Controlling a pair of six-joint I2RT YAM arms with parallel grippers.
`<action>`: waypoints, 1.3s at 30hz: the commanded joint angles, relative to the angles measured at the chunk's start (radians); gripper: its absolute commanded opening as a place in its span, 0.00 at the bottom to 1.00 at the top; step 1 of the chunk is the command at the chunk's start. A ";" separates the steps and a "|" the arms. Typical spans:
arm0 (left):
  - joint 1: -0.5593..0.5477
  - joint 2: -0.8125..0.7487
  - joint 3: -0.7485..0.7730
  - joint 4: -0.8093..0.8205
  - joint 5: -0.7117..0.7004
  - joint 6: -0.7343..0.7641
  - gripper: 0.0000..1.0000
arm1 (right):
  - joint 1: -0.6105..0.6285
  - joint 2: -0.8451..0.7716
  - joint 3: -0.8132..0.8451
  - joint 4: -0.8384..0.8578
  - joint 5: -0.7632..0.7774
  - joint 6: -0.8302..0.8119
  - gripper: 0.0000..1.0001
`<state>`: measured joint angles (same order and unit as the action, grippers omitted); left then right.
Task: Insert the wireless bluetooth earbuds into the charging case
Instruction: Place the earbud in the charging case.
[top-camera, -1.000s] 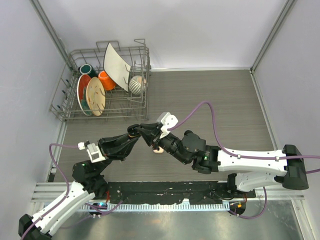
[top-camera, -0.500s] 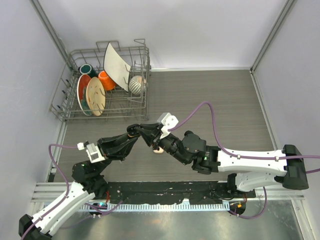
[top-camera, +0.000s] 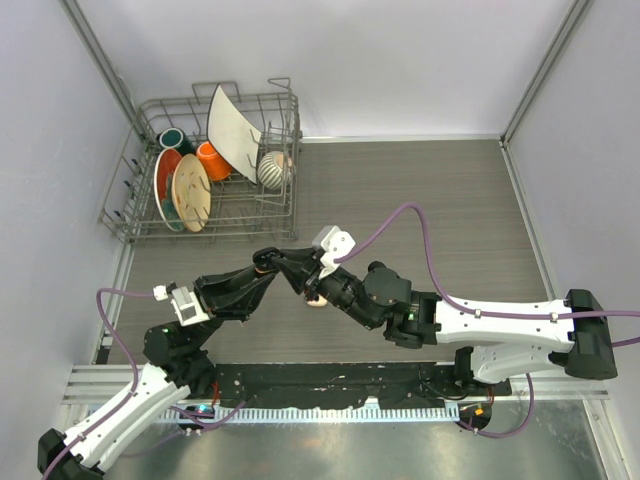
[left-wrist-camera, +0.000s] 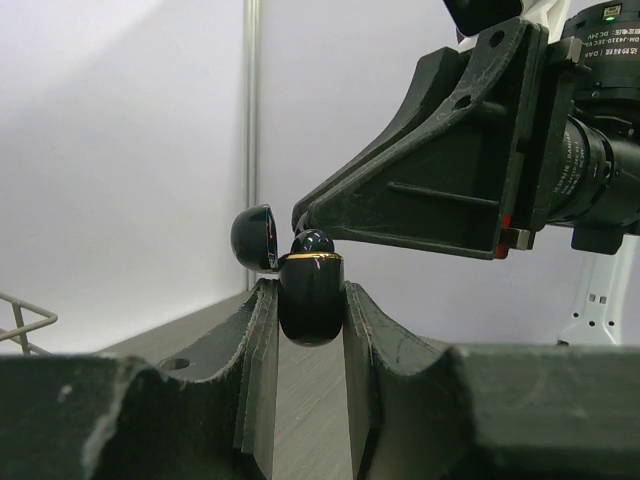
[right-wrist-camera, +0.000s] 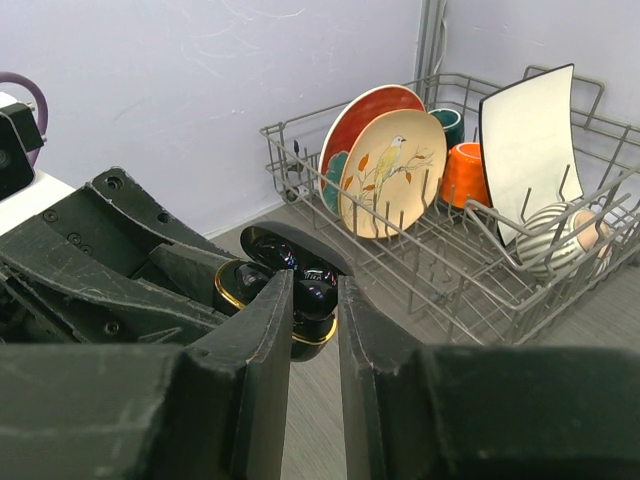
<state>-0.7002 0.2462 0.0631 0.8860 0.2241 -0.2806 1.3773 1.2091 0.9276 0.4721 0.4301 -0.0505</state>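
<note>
My left gripper (left-wrist-camera: 308, 296) is shut on a glossy black charging case (left-wrist-camera: 310, 305) with a gold rim. It holds the case upright above the table with its lid (left-wrist-camera: 253, 237) open. My right gripper (right-wrist-camera: 313, 287) is shut on a black earbud (right-wrist-camera: 316, 291) and holds it in the mouth of the case (right-wrist-camera: 312, 343). The earbud's top (left-wrist-camera: 312, 241) shows just above the rim. In the top view the two grippers, left (top-camera: 268, 262) and right (top-camera: 294, 270), meet at mid-table. A small cream object (top-camera: 317, 300) lies under the right arm. No other earbuds show.
A wire dish rack (top-camera: 205, 225) stands at the back left with plates, an orange cup and a striped bowl. It also shows in the right wrist view (right-wrist-camera: 470, 250), close behind the case. The side walls are near on both sides.
</note>
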 joint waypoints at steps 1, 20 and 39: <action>0.002 -0.007 0.024 0.071 -0.066 0.023 0.00 | 0.022 0.004 0.040 -0.035 -0.059 0.026 0.28; 0.002 -0.005 0.018 0.071 -0.058 0.020 0.00 | 0.022 -0.051 0.034 -0.012 -0.068 0.049 0.51; 0.002 -0.033 0.014 0.067 -0.020 0.027 0.00 | 0.019 -0.215 0.010 -0.137 0.222 0.152 0.61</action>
<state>-0.6998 0.2279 0.0631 0.8955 0.1844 -0.2764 1.3926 0.9955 0.8783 0.4171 0.4892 0.0296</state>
